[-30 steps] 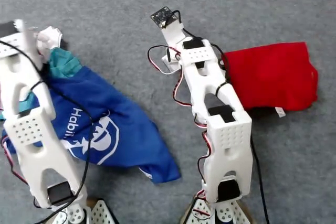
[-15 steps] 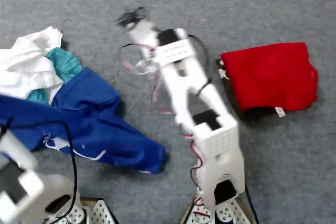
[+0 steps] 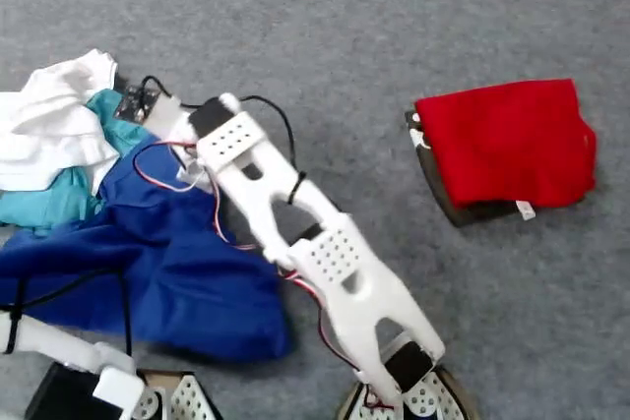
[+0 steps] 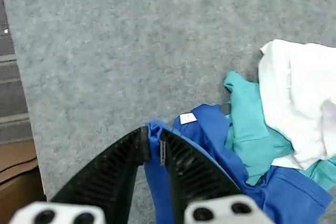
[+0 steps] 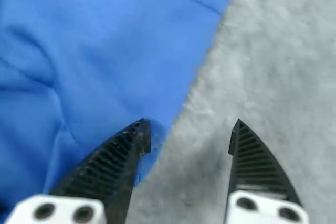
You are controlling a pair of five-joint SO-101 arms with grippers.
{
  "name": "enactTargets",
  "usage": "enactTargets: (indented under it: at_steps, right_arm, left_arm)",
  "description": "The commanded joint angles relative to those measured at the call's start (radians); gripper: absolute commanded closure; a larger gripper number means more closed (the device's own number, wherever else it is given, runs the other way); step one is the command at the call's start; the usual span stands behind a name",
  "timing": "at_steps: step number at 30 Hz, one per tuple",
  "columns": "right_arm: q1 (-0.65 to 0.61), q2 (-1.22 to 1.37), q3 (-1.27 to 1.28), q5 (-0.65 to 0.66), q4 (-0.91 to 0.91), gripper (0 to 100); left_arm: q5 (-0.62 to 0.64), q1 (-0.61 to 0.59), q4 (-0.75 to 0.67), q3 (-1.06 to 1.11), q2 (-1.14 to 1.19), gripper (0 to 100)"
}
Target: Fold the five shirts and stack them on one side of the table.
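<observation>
Blue shirt (image 3: 167, 277) under right arm (image 3: 325, 253), teal shirt (image 3: 44, 207), white shirt (image 3: 49, 135) beside

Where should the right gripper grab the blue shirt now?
Probably the flat edge of the blue shirt directly under the open right gripper: one finger sits over cloth, one over table, so come straight down. The left gripper holds another edge.

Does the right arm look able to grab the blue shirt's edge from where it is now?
Probably yes. The right tool is open over the blue shirt at its edge, one jaw above cloth, the other above bare table, with nothing in between.
</observation>
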Motion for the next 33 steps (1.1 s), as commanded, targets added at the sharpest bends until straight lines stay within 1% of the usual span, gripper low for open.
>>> enactTargets:
  at_steps: [1,5,7,11,14,16,18,22,25,27,30,33]
  right_arm:
    - [-0.021,0.085,-0.226,0.000,0.068,74.5]
    - [0.016,0.122,-0.478,0.000,0.293,74.6]
    - [0.045,0.127,-0.598,0.005,0.356,74.6]
    - [0.081,0.087,-0.550,0.006,0.356,74.6]
    - [0.131,-0.005,-0.475,0.003,0.356,74.6]
    - [0.157,-0.096,-0.375,0.006,0.358,74.6]
    - [0.166,-0.206,-0.220,0.008,0.358,74.6]
    - [0.145,-0.484,0.234,0.071,0.354,74.6]
    - [0.104,-0.680,0.562,0.097,0.324,74.6]
    - [0.071,-0.794,0.748,0.097,0.270,74.6]
    - [0.015,-0.918,0.969,0.098,0.152,74.6]
    - [-0.048,-0.974,1.092,0.092,0.058,74.6]
  left_arm:
    - [-0.008,-0.023,-0.011,0.020,-0.028,98]
    - [-0.008,-0.023,-0.077,0.092,-0.033,98]
    - [-0.008,-0.018,-0.112,0.133,-0.030,98]
    - [-0.008,-0.014,-0.199,0.224,-0.027,98]
    - [-0.008,-0.043,-0.307,0.321,-0.025,98]
    - [-0.012,-0.098,-0.382,0.376,-0.025,98]
    - [-0.054,-0.161,-0.436,0.387,-0.025,98]
    - [-0.117,-0.279,-0.512,0.385,-0.025,98]
    - [-0.158,-0.344,-0.534,0.385,-0.025,98]
    - [-0.184,-0.367,-0.528,0.387,-0.025,98]
    - [-0.210,-0.370,-0.531,0.419,-0.025,98]
    - [-0.212,-0.356,-0.532,0.465,-0.025,98]
